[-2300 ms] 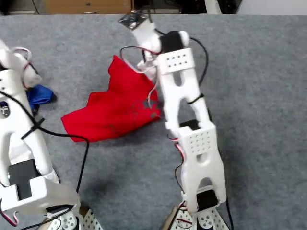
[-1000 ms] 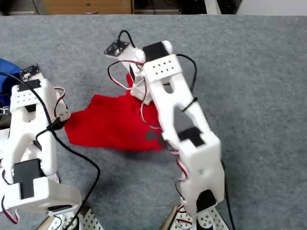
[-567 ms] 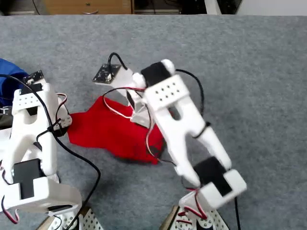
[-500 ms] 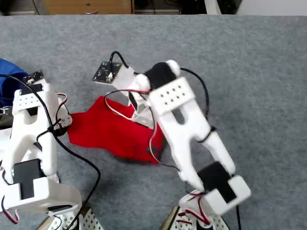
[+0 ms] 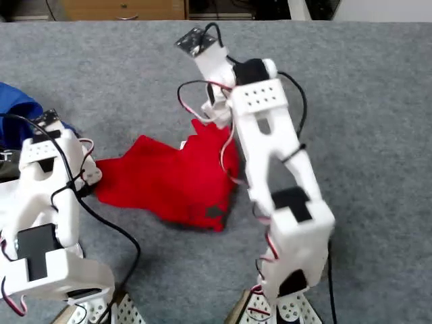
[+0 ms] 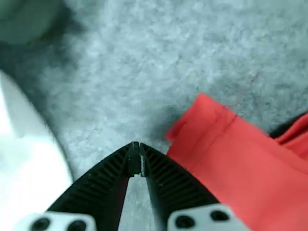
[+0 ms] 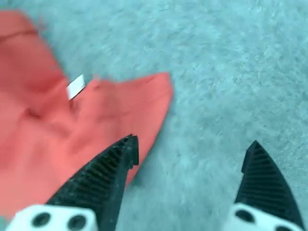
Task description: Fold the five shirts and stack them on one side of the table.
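Note:
A crumpled red shirt lies on the grey carpeted table, left of centre. My right gripper hangs over the shirt's far right corner. In the right wrist view that gripper is open and empty, one finger over the red shirt's edge near a white label. My left gripper sits at the shirt's left tip. In the left wrist view it is shut on nothing, low over the carpet just beside a hemmed corner of the red shirt. A blue shirt lies at the left edge.
The right half and the far part of the table are bare grey carpet. Wooden furniture stands beyond the far edge. Loose black and red cables trail from both arms over the shirt and the carpet.
The right arm has swung from over the shirt's middle back toward the far side and straightened. The shirt's far corner now lies farther right. The left arm has come down low.

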Robot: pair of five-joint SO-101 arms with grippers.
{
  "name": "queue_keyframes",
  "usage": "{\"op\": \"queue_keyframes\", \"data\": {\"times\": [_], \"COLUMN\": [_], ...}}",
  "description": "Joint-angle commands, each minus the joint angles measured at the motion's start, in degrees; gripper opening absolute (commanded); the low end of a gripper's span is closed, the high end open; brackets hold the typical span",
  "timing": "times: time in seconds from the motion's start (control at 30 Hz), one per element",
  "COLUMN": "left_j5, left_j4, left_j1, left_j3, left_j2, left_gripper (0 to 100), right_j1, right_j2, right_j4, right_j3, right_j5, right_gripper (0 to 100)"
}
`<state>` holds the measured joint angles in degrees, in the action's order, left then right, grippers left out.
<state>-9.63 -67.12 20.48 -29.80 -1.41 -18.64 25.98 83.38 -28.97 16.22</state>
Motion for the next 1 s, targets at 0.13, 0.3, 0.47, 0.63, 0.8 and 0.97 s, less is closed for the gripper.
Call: {"op": "queue_keyframes", "data": {"times": [0.13, 0.3, 0.47, 0.63, 0.8, 0.97], "left_j5": [-6.5, -10.0, -14.7, -15.2, -16.6, -21.8], "left_j4": [-23.8, -30.5, -30.9, -33.6, -33.7, -33.7], "left_j1": [4.1, 3.3, 0.4, -1.6, -1.7, -1.8], "left_j3": [22.2, 33.0, 36.7, 42.5, 48.2, 51.4], "left_j2": [-1.2, -0.7, 5.9, 17.2, 24.0, 26.2], "left_gripper": [14, 15, 15, 15, 15, 15], "right_j1": [8.0, 12.8, 16.0, 18.6, 18.5, 18.1], "right_j2": [16.0, 27.6, 39.6, 46.8, 51.2, 51.7], "right_j4": [2.1, -0.7, -4.0, -1.5, 0.7, 0.4], "right_j3": [-26.4, -37.5, -47.0, -58.8, -66.1, -66.5], "right_j5": [-4.7, -7.1, -12.0, -12.1, -12.0, -9.8], "right_gripper": [34.3, 34.3, 34.3, 34.3, 34.3, 34.3]}}
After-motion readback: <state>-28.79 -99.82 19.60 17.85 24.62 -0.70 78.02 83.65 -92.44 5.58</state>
